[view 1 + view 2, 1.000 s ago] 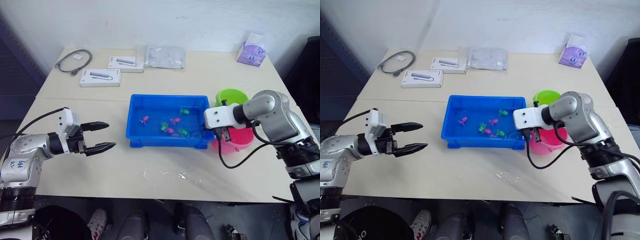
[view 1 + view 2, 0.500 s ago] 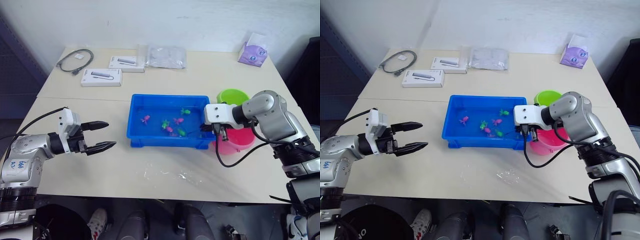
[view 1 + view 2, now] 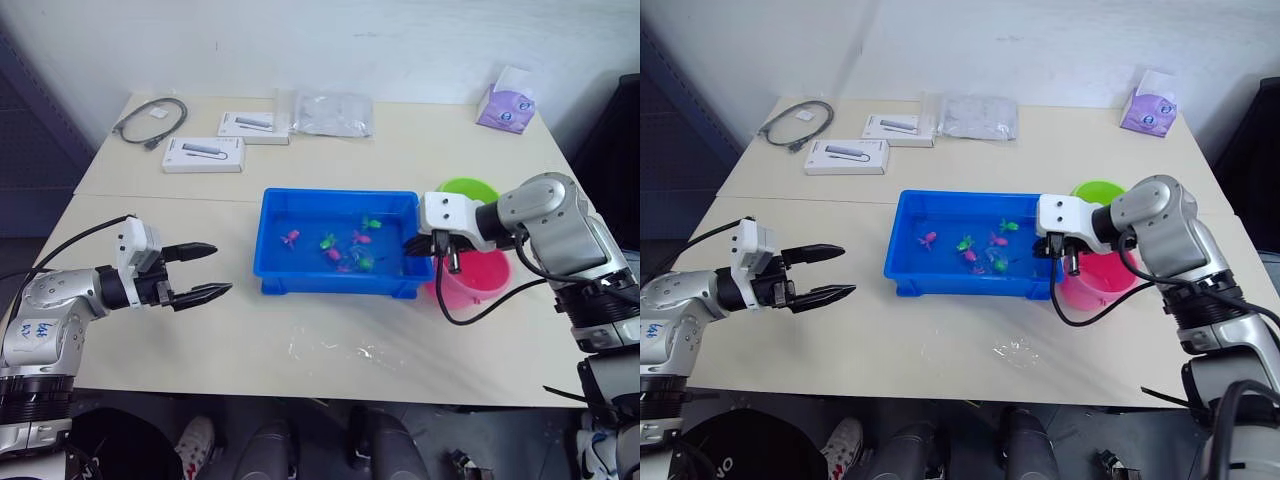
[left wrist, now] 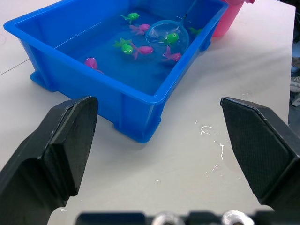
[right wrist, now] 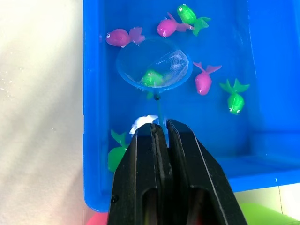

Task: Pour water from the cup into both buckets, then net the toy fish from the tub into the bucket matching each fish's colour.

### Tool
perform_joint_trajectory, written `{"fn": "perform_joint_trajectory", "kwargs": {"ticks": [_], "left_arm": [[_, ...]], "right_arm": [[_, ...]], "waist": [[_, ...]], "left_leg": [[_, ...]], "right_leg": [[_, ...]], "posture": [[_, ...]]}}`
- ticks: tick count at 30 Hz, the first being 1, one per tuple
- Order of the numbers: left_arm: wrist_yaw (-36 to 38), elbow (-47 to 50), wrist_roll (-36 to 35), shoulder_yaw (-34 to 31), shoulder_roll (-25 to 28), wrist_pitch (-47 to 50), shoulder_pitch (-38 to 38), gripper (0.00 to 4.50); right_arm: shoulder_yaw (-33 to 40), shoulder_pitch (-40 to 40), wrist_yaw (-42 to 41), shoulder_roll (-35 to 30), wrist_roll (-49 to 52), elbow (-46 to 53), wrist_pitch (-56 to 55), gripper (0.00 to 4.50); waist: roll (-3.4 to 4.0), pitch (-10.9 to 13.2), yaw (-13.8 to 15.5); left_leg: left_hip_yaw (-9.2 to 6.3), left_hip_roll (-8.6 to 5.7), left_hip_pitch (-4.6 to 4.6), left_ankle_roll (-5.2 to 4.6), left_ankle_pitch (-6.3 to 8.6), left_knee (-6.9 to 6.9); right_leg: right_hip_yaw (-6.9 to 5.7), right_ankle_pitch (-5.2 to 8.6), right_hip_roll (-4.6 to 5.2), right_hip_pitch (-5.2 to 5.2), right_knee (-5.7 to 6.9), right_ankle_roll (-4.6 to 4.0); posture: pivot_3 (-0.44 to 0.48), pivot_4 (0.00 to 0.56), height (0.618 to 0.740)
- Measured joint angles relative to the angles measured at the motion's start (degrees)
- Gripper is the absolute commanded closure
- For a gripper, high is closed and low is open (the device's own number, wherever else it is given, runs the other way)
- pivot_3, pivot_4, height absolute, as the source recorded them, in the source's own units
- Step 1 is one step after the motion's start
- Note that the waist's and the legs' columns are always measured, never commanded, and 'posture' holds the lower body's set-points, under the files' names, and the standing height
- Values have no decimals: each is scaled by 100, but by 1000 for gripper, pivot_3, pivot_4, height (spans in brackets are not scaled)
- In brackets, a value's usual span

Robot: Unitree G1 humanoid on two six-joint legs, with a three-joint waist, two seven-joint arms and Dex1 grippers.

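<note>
Drew the right gripper [image 5: 161,136], pinched tight on the net [image 5: 153,70] handle, back toward the pink-bucket [image 3: 470,283] end of the tub [image 3: 300,278], hoop in the tub's water around one green fish [image 5: 151,78], while left gripper [image 3: 197,272] hung spread wide, unmoved, well left of the tub.

A blue tub [image 3: 300,280] of water holds pink and green fish; the net [image 5: 153,71] cups one green fish [image 5: 151,78]. Pink bucket [image 3: 478,280] and green bucket [image 3: 466,189] stand at its 3 o'clock.
</note>
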State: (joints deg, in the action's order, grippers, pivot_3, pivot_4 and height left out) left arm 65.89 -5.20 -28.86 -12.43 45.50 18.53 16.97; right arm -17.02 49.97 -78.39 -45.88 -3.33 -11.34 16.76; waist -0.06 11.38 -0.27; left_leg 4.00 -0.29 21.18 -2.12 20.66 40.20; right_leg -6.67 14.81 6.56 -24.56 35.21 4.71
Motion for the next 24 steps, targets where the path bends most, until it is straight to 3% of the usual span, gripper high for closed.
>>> {"fn": "perform_joint_trajectory", "kwargs": {"ticks": [5,24], "left_arm": [[-2,0,0,0,0,-18,0,9],[-10,-2,3,-1,0,-40,2,9]], "right_arm": [[0,0,26,-73,49,-39,-9,4500],[-293,57,74,205,-451,-678,-2380,4500]], "waist": [[0,0,1],[0,0,-16]], "left_leg": [[0,0,0,0,0,0],[1,0,-1,1,0,0]], "right_leg": [[0,0,0,0,0,0],[0,0,-1,0,0,0]], "posture": [[0,150,740],[0,150,740]]}}
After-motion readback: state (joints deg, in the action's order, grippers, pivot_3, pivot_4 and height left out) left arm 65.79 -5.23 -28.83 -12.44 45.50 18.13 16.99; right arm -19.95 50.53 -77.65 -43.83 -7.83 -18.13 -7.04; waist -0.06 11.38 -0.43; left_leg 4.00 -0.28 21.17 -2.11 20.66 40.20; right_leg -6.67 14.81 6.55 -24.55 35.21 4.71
